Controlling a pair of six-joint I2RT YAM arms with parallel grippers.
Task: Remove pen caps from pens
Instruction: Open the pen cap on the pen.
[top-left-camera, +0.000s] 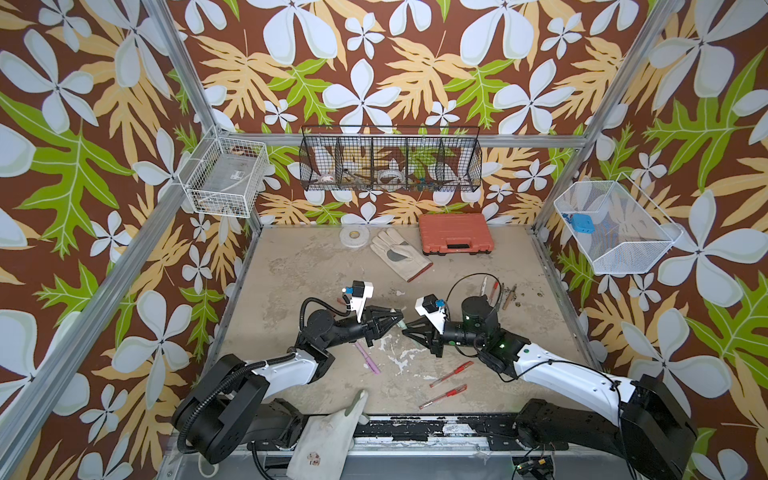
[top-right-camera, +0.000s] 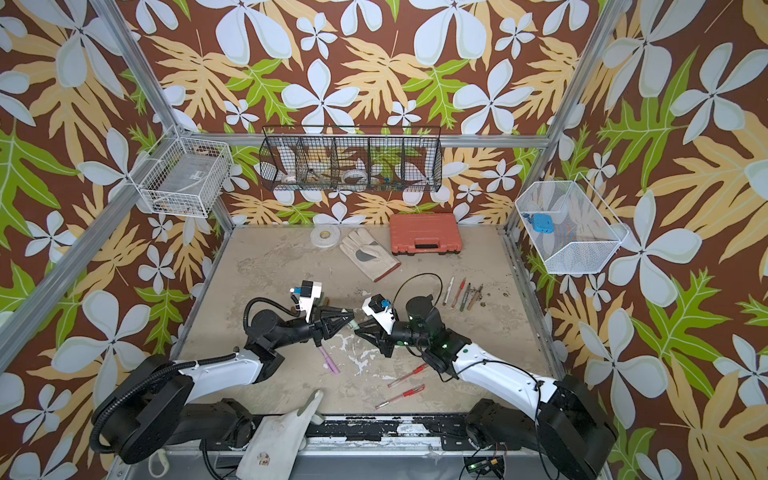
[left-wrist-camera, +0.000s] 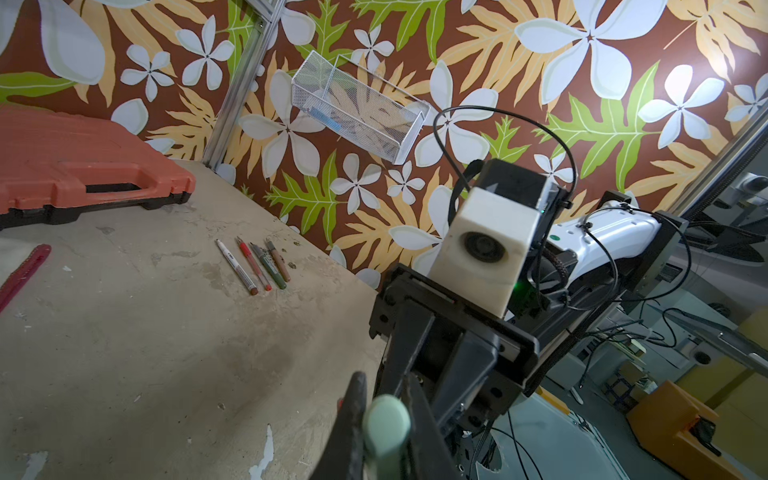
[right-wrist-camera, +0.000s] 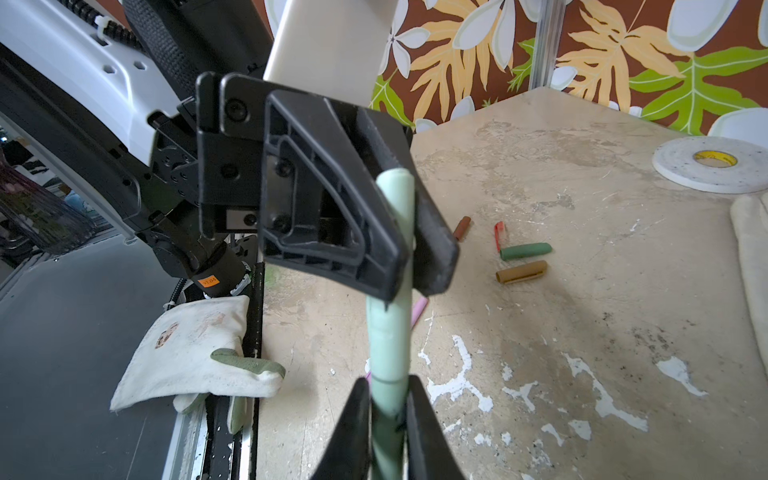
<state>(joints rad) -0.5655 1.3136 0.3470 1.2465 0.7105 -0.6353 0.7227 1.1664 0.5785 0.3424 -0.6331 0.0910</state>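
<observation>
Above the middle of the table (top-left-camera: 291, 266), both arms meet nose to nose, seen in both top views. The left gripper (top-left-camera: 400, 321) and the right gripper (top-left-camera: 406, 329) share one object, the pale green pen (right-wrist-camera: 388, 340), which is held clear of the surface and bridges the short gap between them. The right wrist view shows the left gripper's fingers (right-wrist-camera: 374, 249) clenched on one end of the barrel and the right gripper's fingers (right-wrist-camera: 359, 415) pinched on the other. A thin seam rings the barrel just beyond the right fingertips. The left wrist view shows only the pen's rounded green end between the left gripper's dark fingers. A pink pen (top-left-camera: 368, 358) lies flat on the table, partly under the left gripper. Two red gel pens (top-left-camera: 451, 373) are scattered nearer the front edge, below the right arm. A row of four pens (left-wrist-camera: 254, 268) lies side by side near the right wall. Four loose caps (right-wrist-camera: 525, 251) lie close together on the table on the left arm's side: dark red, red, dark green and brown. An orange tool case (top-left-camera: 455, 232), a work glove (top-left-camera: 399, 253) and a white tape roll (top-left-camera: 353, 237) lie at the back. A second glove (top-left-camera: 328, 432) drapes over the front rail.
</observation>
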